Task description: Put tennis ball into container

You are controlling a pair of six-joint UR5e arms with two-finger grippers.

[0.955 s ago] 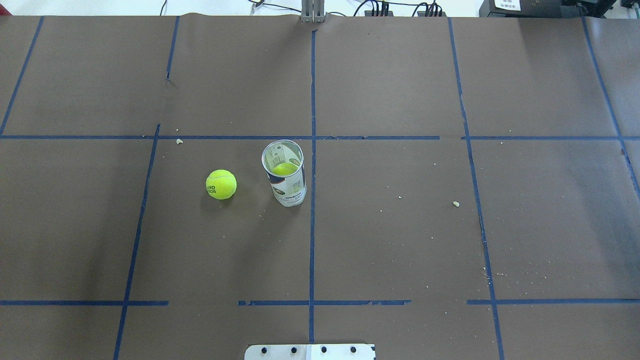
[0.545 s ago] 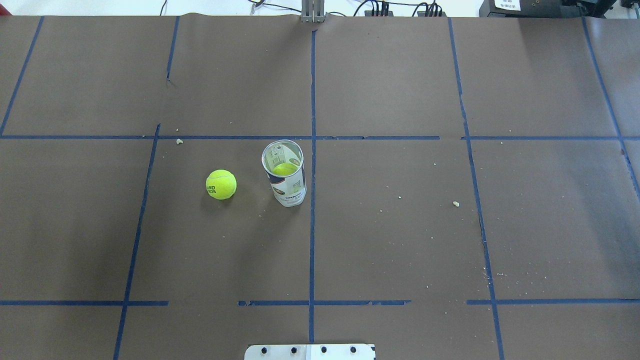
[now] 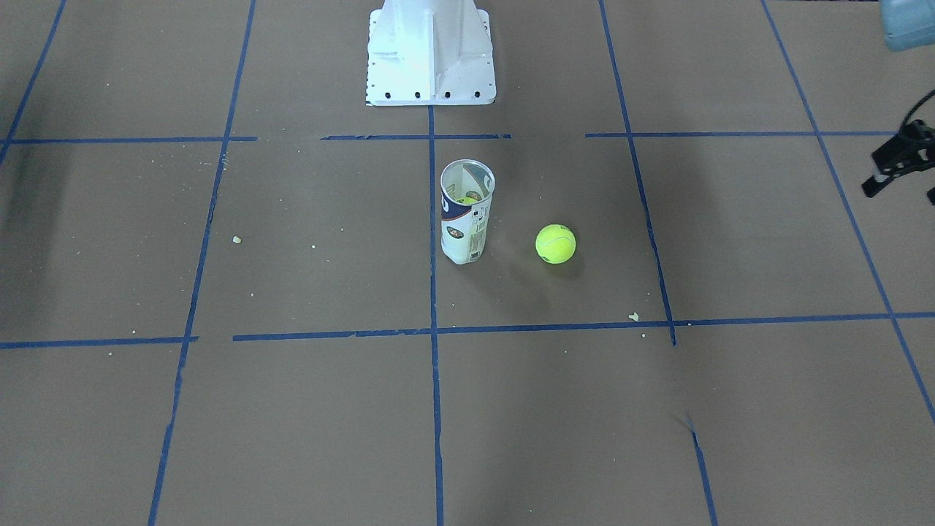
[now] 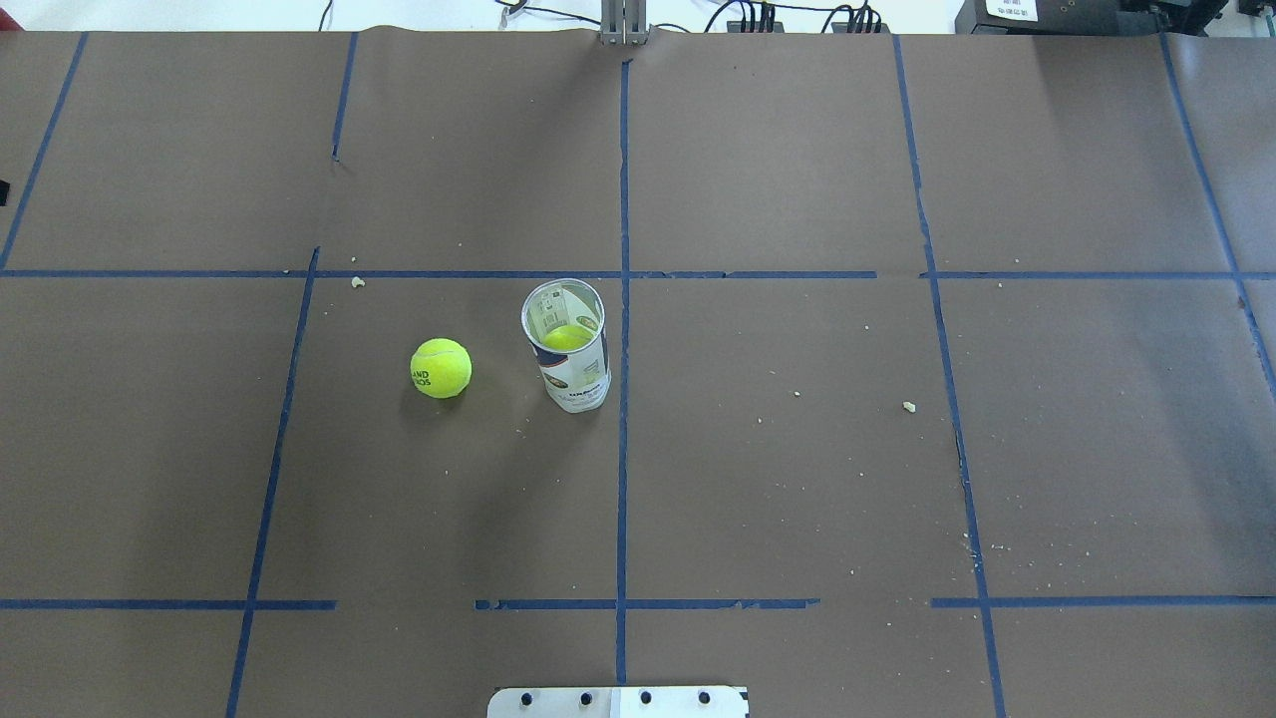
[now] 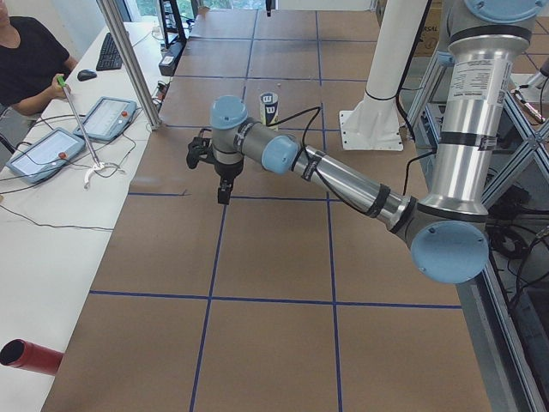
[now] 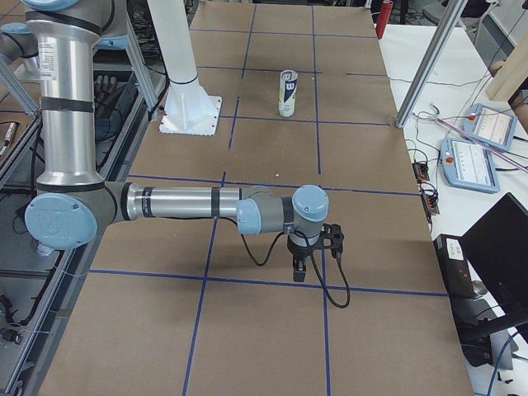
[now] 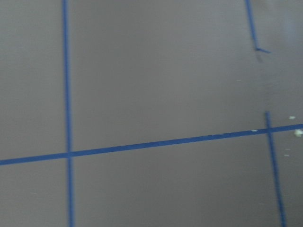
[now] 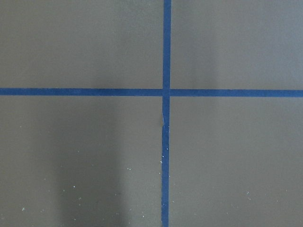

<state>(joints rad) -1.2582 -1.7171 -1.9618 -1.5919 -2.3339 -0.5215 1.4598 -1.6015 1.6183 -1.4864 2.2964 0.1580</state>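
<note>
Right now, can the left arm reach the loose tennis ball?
Probably yes: the tennis ball lies bare on the table, on the left gripper's side of the container, with nothing between them.

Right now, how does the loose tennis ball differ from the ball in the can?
The tennis ball lies on the table, beside the container and apart from it; the second ball sits inside the container. The tennis ball shows whole, with dark lettering; the second ball shows only as a patch through the open top. Both are bright yellow-green.
</note>
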